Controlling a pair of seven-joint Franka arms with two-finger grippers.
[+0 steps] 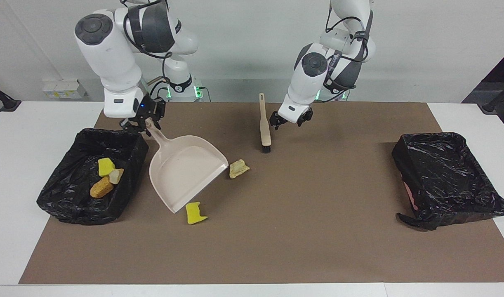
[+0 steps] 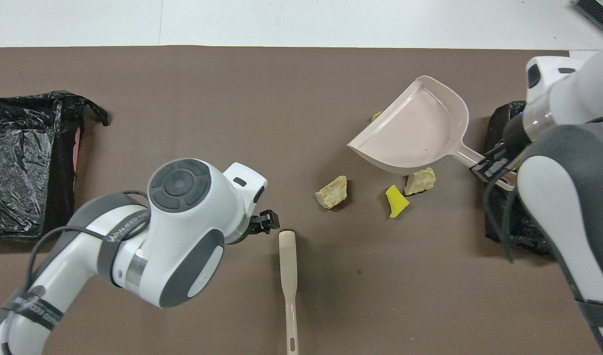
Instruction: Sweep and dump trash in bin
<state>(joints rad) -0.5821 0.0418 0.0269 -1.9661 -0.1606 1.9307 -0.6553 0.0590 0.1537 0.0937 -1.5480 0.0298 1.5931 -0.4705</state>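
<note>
I see wide free mat [image 1: 318, 214] between the brush [image 1: 264, 123] and the empty bin [image 1: 446, 173] at the left arm's end. Toward the right arm's end the raised dustpan [image 1: 186, 169] blocks the trash [image 1: 239, 168], and the filled bin [image 1: 124, 142] stands just beside it.

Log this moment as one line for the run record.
right gripper: shut on dustpan handle, over mat | left gripper: open beside brush | three trash chunks in bin
</note>
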